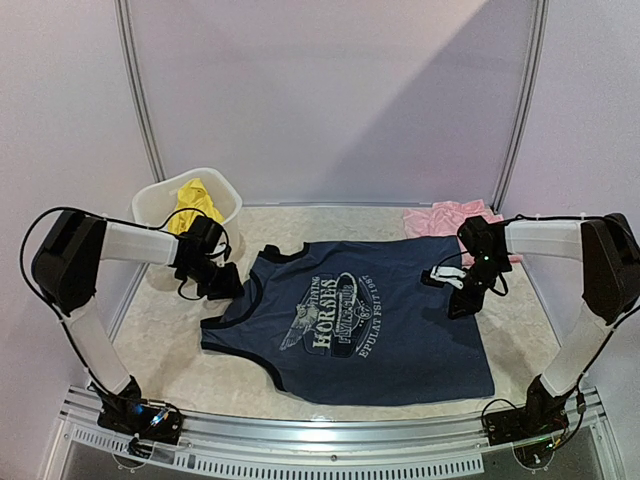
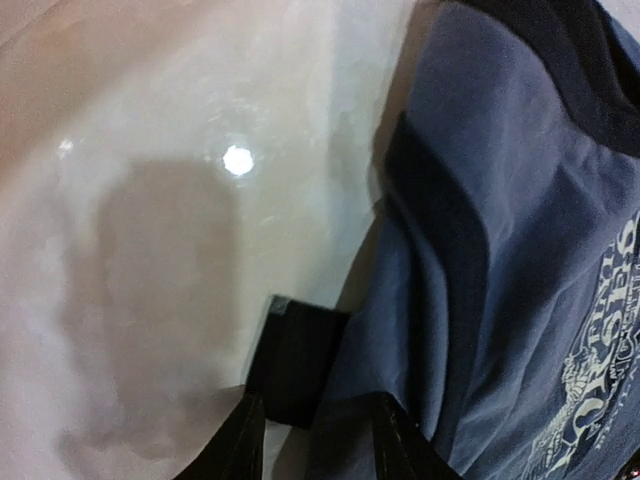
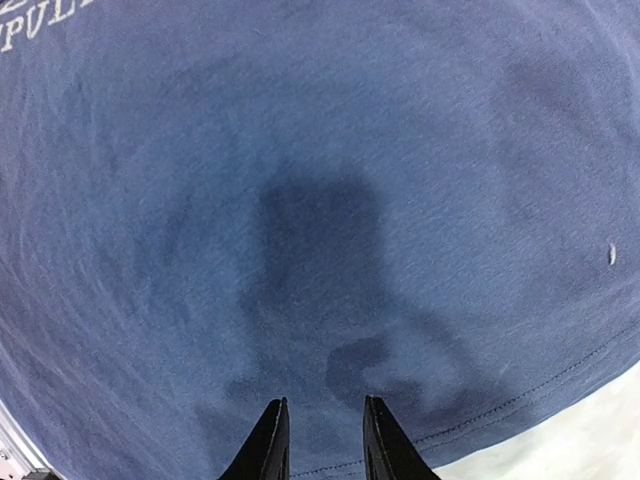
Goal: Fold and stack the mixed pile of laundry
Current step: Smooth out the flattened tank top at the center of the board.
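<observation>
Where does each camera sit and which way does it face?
Top: above, behind the bases, facing down over the table; left arm and right arm show.
Left wrist: on the left arm, looking down past its jaws at the shirt's edge and table.
Right wrist: on the right arm, looking down past its jaws at the shirt's hem.
Shared: the shirt.

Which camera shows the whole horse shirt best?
Top camera: the whole navy top lies spread flat, print showing. Left wrist sees only one edge and some lettering; right wrist, mostly plain cloth and hem.
</observation>
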### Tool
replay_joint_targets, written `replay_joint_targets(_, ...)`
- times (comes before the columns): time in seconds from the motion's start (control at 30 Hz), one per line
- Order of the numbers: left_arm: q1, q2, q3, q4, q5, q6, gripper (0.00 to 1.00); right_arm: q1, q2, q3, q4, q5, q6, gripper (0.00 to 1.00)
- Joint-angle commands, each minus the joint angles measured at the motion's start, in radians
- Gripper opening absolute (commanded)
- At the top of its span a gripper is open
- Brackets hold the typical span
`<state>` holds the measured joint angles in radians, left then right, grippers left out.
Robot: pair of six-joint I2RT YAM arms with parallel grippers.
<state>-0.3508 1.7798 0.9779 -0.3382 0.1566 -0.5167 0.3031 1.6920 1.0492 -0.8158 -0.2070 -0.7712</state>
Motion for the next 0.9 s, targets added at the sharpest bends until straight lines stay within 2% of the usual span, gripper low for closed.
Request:
replay_joint_targets(0.0, -0.026, 0.075, 0.021, 0.07, 0.046, 0.007, 0.38, 0.008, 0.012, -0.017, 0.02, 0.02, -0.002, 0.26)
replay_joint_targets(0.1, -0.043, 0.113, 0.025, 0.088, 0.061, 0.005, 0.3, 0.008, 0.019, -0.014, 0.021, 0.017, -0.002, 0.26)
replay_joint_targets(0.27, -0.056, 0.091, 0.043, 0.017, -0.004, 0.027, 0.04, 0.008, 0.046, -0.006, 0.025, 0.011, -0.01, 0.26)
replay_joint_targets(0.37, -0.062, 0.015, 0.079, -0.112, -0.137, 0.071, 0.0, 0.009, 0.078, -0.014, 0.047, 0.032, -0.024, 0.26)
replay_joint_targets(0.53, -0.106, -0.101, 0.228, -0.41, -0.497, 0.168, 0.0, 0.009, 0.142, -0.008, 0.05, 0.098, -0.037, 0.2)
replay_joint_targets(0.6, -0.125, -0.106, 0.285, -0.485, -0.572, 0.189, 0.05, 0.009, 0.15, -0.007, 0.048, 0.101, -0.037, 0.19)
replay_joint_targets(0.7, -0.156, -0.059, 0.373, -0.584, -0.627, 0.201, 0.32, 0.009, 0.155, -0.01, 0.046, 0.101, -0.037, 0.19)
replay_joint_targets(0.73, -0.167, -0.039, 0.39, -0.612, -0.646, 0.2, 0.38, 0.009, 0.156, -0.011, 0.046, 0.103, -0.036, 0.19)
replay_joint_targets(0.87, -0.185, -0.024, 0.384, -0.627, -0.629, 0.176, 0.47, 0.009, 0.161, -0.017, 0.05, 0.106, -0.032, 0.19)
